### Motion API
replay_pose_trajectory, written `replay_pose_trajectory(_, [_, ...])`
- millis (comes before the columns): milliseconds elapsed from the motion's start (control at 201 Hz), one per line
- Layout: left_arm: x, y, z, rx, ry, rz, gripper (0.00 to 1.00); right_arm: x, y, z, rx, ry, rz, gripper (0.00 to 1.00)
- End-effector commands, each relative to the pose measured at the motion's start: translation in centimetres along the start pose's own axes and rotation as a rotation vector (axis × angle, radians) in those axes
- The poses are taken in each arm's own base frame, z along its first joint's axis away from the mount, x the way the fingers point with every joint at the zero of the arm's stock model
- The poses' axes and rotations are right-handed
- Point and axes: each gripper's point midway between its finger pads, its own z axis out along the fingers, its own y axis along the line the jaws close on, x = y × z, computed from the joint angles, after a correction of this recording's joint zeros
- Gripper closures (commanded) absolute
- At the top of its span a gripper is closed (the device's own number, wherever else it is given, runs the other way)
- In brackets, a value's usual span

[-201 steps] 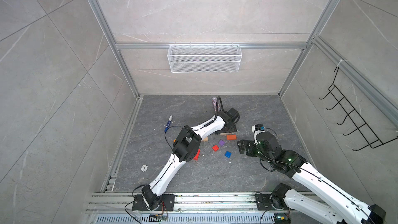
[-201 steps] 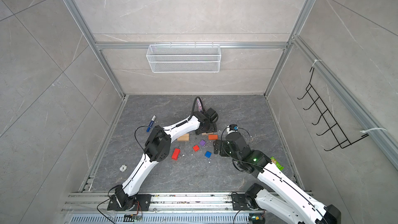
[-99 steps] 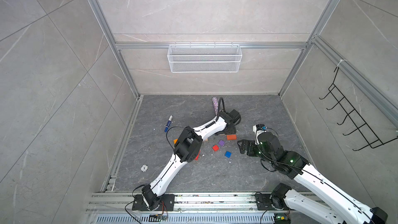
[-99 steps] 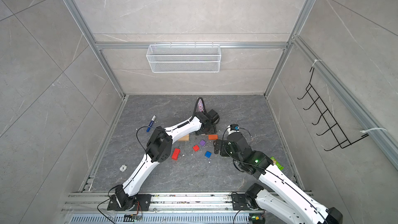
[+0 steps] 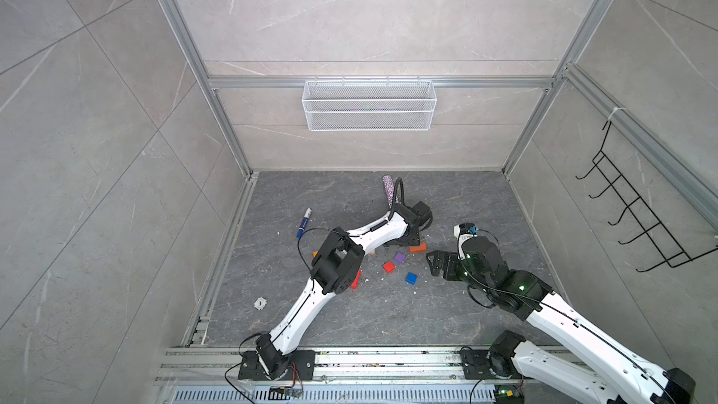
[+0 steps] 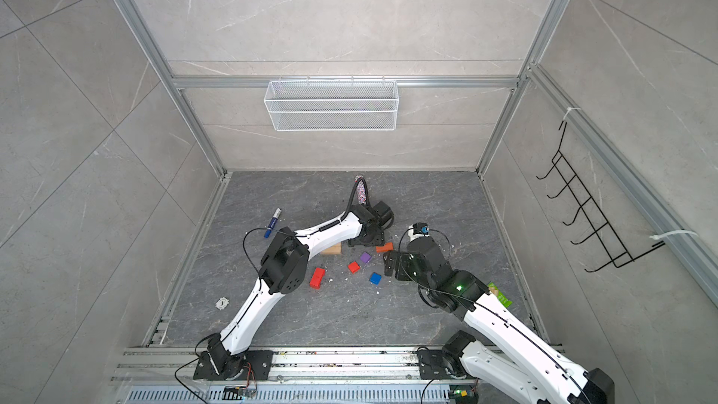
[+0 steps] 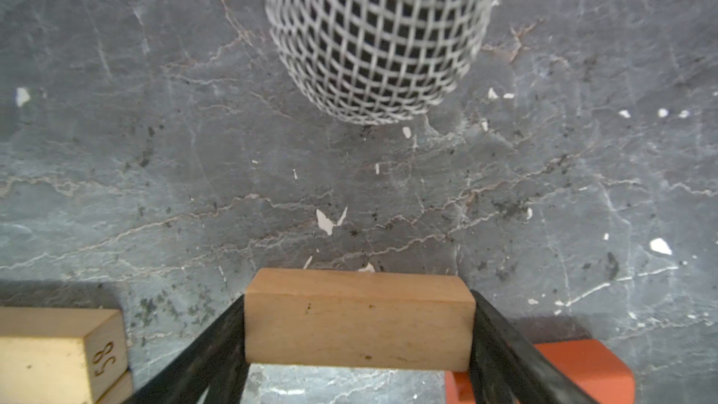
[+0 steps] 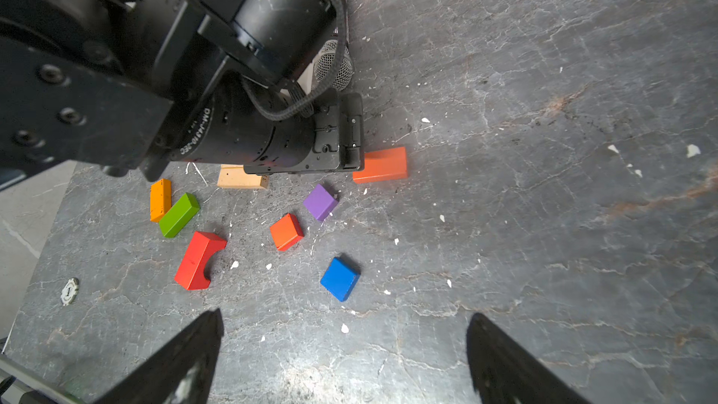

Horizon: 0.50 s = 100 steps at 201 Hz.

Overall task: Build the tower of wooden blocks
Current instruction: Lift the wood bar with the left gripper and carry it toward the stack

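In the left wrist view my left gripper [image 7: 358,299] is shut on a plain tan wood block [image 7: 359,324], one black finger against each end. Whether the block is off the floor I cannot tell. In both top views that gripper [image 5: 408,242] points down beside an orange oblong [image 6: 384,247]. My right gripper [image 8: 345,340] hangs open and empty just short of the blue cube [image 8: 340,278]. Loose on the floor lie a purple cube [image 8: 320,202], a red cube [image 8: 286,231], a red arch piece [image 8: 198,260], green [image 8: 179,214] and orange [image 8: 160,199] oblongs, and another tan block [image 8: 241,178]. No tower shows.
A glittery microphone [image 5: 387,188] lies just behind the left gripper, its mesh head [image 7: 379,33] close to the held block. A blue marker [image 5: 304,222] and a white token [image 5: 259,303] lie to the left, a green packet [image 6: 499,297] by the right arm. White chips litter the floor.
The left gripper's fingers have drawn in onto the ends of the tan block. The right arm has barely moved and its jaws stay wide.
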Motion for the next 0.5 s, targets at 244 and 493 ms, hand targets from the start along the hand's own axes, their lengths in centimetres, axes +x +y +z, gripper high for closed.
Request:
replay_pose_trajectory(244, [3.2, 3.0, 1.6, -0.102, 0.146, 0.070, 0.18, -0.3, 0.3, 0.2, -0.003, 0.010, 0.001, 0.00])
replay_pose_trajectory(493, [3.4, 4.5, 1.4, -0.168, 0.169, 0.097, 0.15, -0.1, 0.1, 0.2, 0.008, 0.019, -0.013, 0.00])
